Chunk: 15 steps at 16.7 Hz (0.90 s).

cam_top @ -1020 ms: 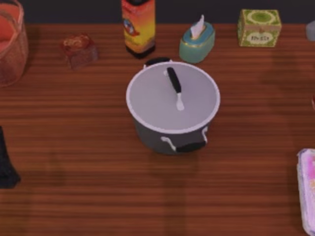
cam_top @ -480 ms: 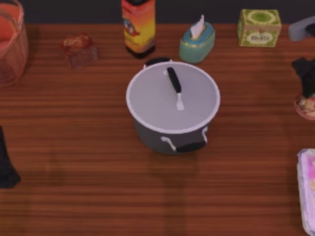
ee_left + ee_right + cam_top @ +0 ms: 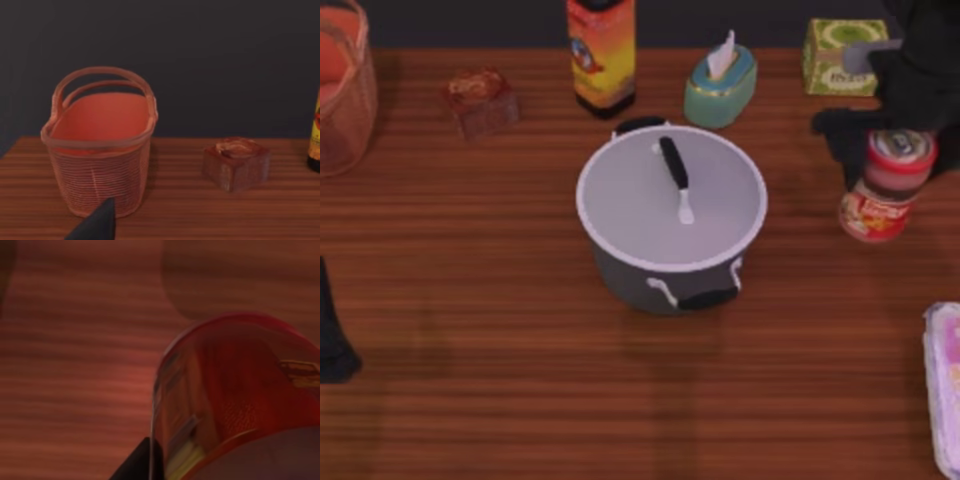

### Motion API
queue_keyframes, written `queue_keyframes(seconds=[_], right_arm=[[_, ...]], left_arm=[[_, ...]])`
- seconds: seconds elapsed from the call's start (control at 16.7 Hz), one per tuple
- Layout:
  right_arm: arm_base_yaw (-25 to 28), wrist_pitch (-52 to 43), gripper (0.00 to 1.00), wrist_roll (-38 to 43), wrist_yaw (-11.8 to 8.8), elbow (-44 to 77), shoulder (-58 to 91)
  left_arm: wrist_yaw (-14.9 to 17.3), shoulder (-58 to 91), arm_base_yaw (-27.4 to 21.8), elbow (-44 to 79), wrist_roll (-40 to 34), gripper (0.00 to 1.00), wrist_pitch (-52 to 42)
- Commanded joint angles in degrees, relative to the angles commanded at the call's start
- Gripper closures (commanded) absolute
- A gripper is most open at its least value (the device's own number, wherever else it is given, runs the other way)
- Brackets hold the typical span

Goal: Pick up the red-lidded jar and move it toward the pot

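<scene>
The right hand (image 3: 895, 135) grasps the red-lidded jar (image 3: 886, 187), its fingers partly hidden behind the lid; bare surface (image 3: 800, 260) separates it from the pot (image 3: 670, 215). The left hand's grip is cut off.

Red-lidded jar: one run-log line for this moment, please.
right claw: shut on red-lidded jar, right of pot | left claw: parked, table's left edge

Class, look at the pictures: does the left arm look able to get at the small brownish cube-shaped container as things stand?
Probably yes. The left hand is parked at the table's left edge, and only bare wood lies between it and the brownish cube container; the orange basket stands beside the cube, not across the way.
</scene>
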Motion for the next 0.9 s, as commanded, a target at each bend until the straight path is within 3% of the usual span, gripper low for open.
queue_keyframes(seconds=[0.24,0.6,0.9], right_arm=[[2.4,1.0,1.0,6.9,0.0,0.3,1.5],[2.3,1.9,1.0,7.1,-0.1,-0.7,1.4],[2.5,9.8,1.0,7.3,0.0,-7.0,2.8]], left_arm=[[0.0,0.0,0.0,0.0,0.0,0.0,0.0],[0.0,0.0,0.0,0.0,0.0,0.0,0.0],[0.0,0.0,0.0,0.0,0.0,0.0,0.0]])
